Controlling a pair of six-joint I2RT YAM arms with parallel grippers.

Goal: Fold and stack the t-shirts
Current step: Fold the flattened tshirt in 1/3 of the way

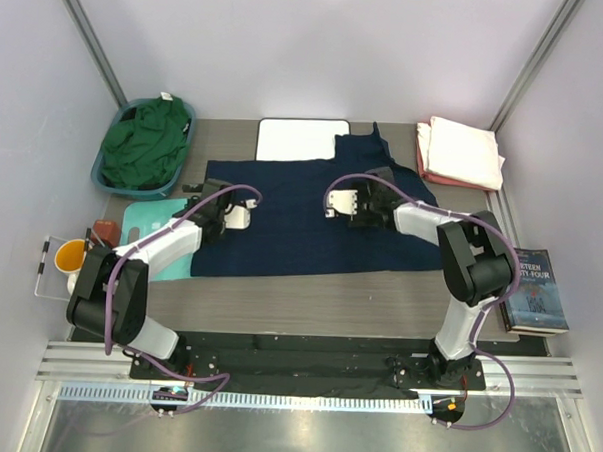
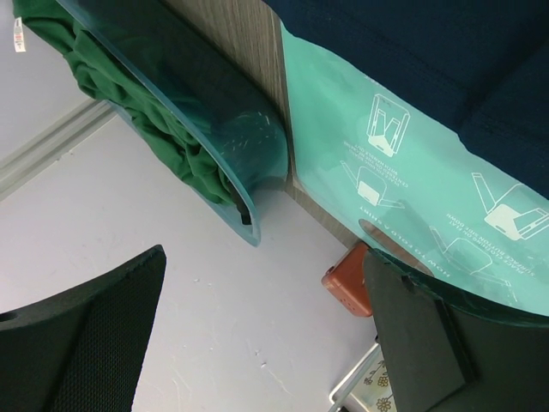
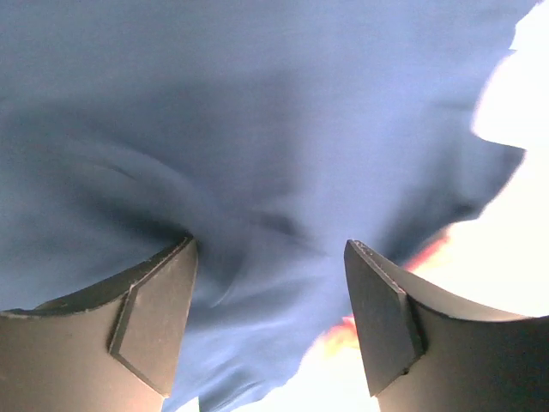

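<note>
Facing navy t-shirt (image 1: 281,240): right end effector (image 1: 339,203) (jaws apart).

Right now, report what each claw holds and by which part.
Nothing is held. The left claw is open and empty; the right claw is open over the navy t-shirt, its fingers apart, no cloth pinched.
</note>
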